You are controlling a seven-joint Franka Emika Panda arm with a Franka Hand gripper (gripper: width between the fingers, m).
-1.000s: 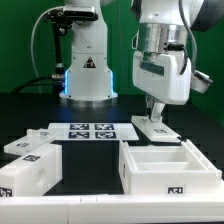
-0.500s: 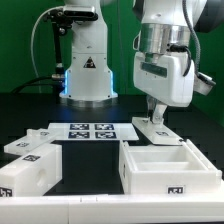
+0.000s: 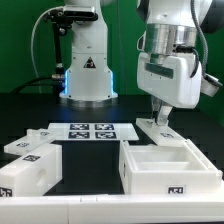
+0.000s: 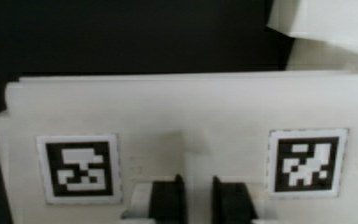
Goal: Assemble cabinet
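A flat white cabinet panel (image 3: 160, 129) with two tags is held in my gripper above the black table at the exterior view's right, behind the open white cabinet box (image 3: 170, 166). My gripper (image 3: 158, 118) points down onto this panel with its tips at the panel's top face. In the wrist view the panel (image 4: 176, 110) fills most of the picture, a tag on either side of my gripper (image 4: 195, 200). The two dark fingers (image 4: 165, 200) stand close together with only a thin white strip between them. They hold the panel.
Two more white cabinet pieces (image 3: 30, 165) with tags lie at the exterior view's left front. The marker board (image 3: 82, 131) lies in the middle, before the white robot pedestal (image 3: 85, 70). Another white piece's corner (image 4: 329, 22) shows in the wrist view.
The arm's hand has shifted slightly toward the exterior view's right and tilted a little. The panel has moved with the hand; the other pieces have not visibly moved.
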